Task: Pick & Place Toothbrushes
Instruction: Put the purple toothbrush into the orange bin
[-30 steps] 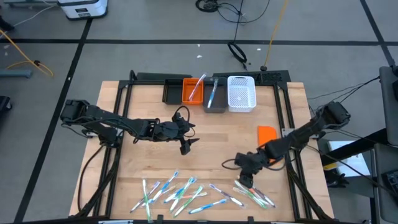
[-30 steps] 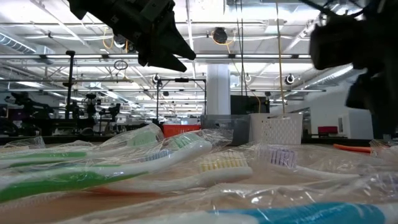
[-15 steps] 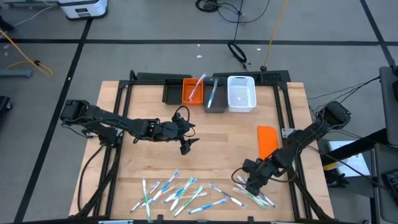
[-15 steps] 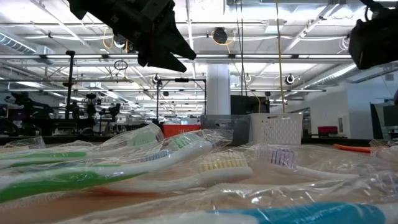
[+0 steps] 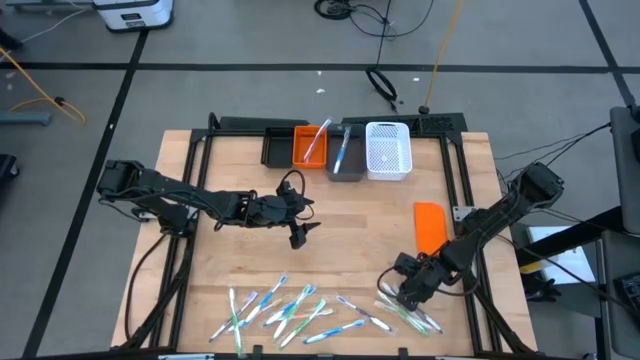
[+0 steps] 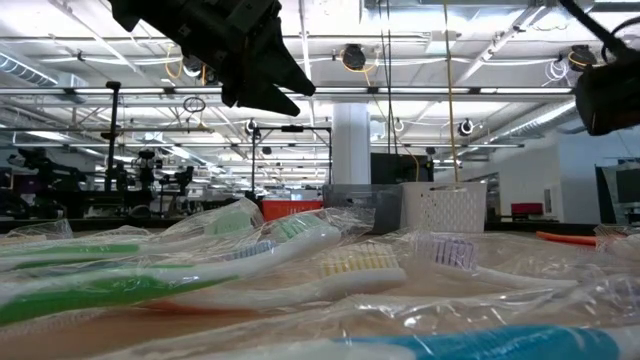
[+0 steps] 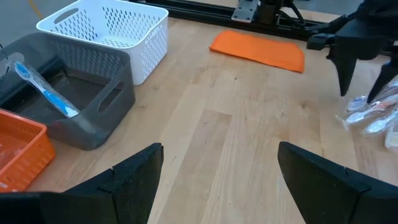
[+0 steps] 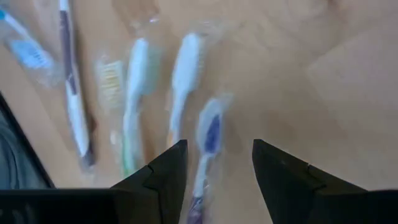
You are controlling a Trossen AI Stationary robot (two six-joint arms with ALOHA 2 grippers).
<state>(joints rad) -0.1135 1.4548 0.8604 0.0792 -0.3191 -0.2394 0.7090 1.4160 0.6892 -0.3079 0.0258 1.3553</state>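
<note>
Several wrapped toothbrushes [image 5: 285, 310] lie flat along the table's near edge, with a smaller group [image 5: 410, 315] at the near right. My right gripper [image 5: 404, 297] hangs open just above that group, pointing steeply down. In the right wrist view a toothbrush with a blue head [image 8: 210, 134] lies ahead of the gap between the fingers, beside white and green ones [image 8: 134, 99]; nothing is between the fingers. My left gripper [image 5: 300, 236] waits open above the middle of the table. One toothbrush stands in the orange bin [image 5: 310, 145], a blue one [image 7: 46, 93] in the grey bin [image 5: 346, 155].
A black tray [image 5: 278, 148], the orange and grey bins and a white basket [image 5: 388, 150] stand in a row at the far edge. A flat orange block [image 5: 430, 225] lies at the right, just beyond my right arm. Bare wood stretches between the bins and the toothbrushes.
My right gripper has gone toward the table's near edge and a little to the right, sinking over the right-hand group of toothbrushes and rolling at the wrist. The toothbrushes have not moved.
</note>
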